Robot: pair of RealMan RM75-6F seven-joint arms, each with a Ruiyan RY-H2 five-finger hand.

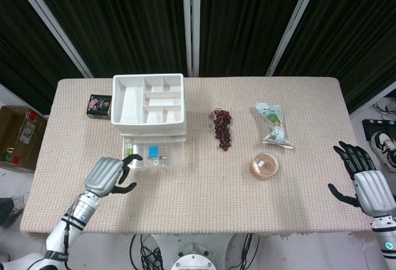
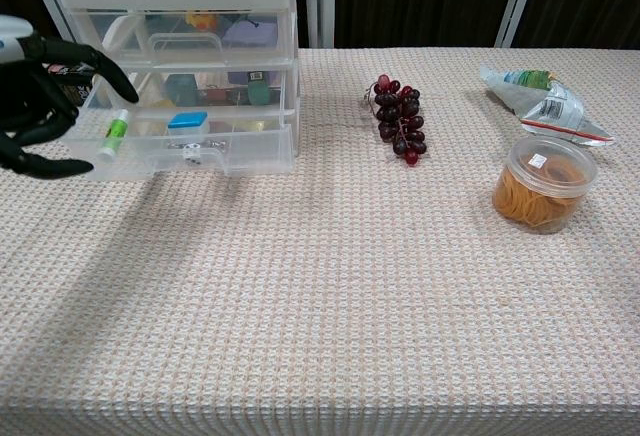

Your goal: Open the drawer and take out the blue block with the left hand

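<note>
A white drawer unit [image 1: 148, 100] stands at the table's back left, with its bottom clear drawer [image 1: 168, 162] pulled out toward me. Inside lies the blue block [image 1: 153, 151] [image 2: 188, 121], beside a green tube [image 2: 116, 131] and a white die [image 2: 192, 155]. My left hand [image 1: 110, 175] [image 2: 40, 91] hovers just left of the open drawer's front corner with fingers spread, holding nothing and clear of the drawer. My right hand [image 1: 365, 180] hangs open off the table's right edge, seen only in the head view.
A bunch of dark grapes [image 1: 223, 129] [image 2: 398, 116] lies right of the drawers. Further right are a snack packet [image 1: 274, 124] [image 2: 540, 96] and a round tub of rubber bands [image 1: 265, 165] [image 2: 544, 183]. A small black box [image 1: 98, 105] sits left of the unit.
</note>
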